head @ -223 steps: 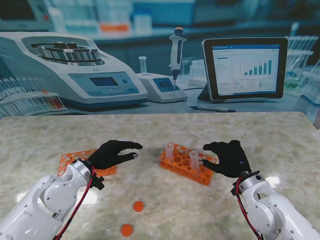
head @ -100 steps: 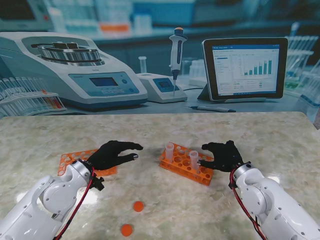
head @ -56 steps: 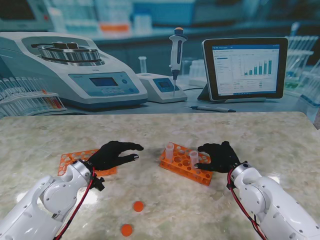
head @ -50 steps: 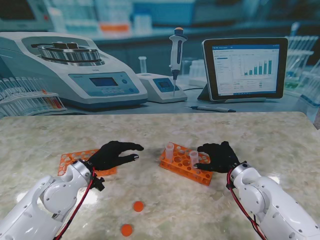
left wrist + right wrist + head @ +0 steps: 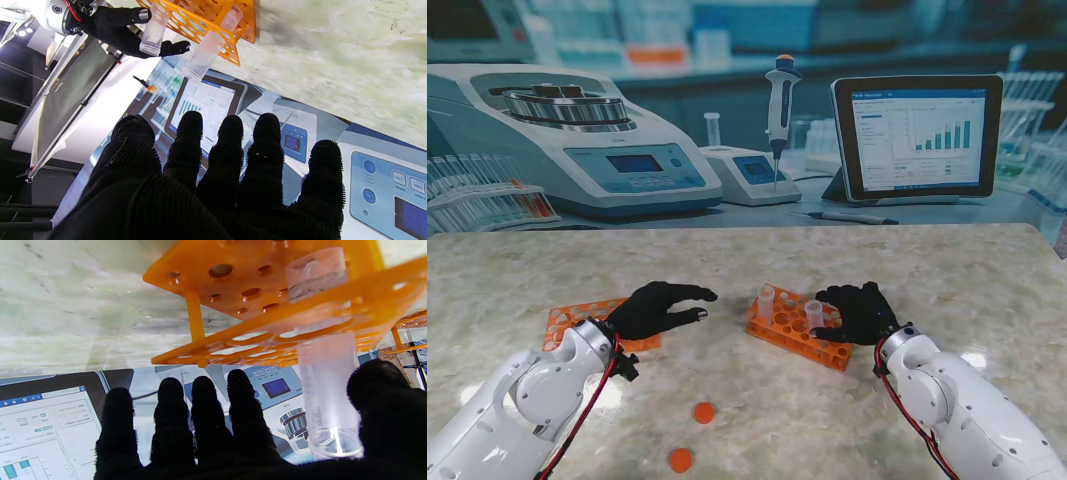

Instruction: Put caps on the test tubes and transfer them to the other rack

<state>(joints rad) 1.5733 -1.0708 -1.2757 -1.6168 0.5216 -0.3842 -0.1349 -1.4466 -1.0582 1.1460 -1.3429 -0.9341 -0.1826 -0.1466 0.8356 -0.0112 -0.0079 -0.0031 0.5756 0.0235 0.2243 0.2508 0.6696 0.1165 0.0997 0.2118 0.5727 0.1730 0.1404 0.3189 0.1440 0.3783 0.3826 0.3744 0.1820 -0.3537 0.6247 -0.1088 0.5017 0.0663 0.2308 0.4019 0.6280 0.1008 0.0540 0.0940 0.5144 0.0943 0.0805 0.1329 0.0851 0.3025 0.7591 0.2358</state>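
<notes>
— Where's your right hand?
— Fingers apart, holding nothing, thumb just beside a tube standing in the orange rack.
— Your left hand?
— Spread wide over the other rack, caps nearer to me

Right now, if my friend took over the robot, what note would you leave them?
Left hand: open, holds nothing, over the flat rack on the left.
Right hand: open, fingers apart on either side of the near tube; grip not closed.
Tubes: both uncapped, standing in the middle rack; the far tube is untouched.
Caps: two orange caps lie on the table, nearer to me than the racks.
Done: nothing capped or moved.
Left: cap both tubes, move them to the other rack.
</notes>
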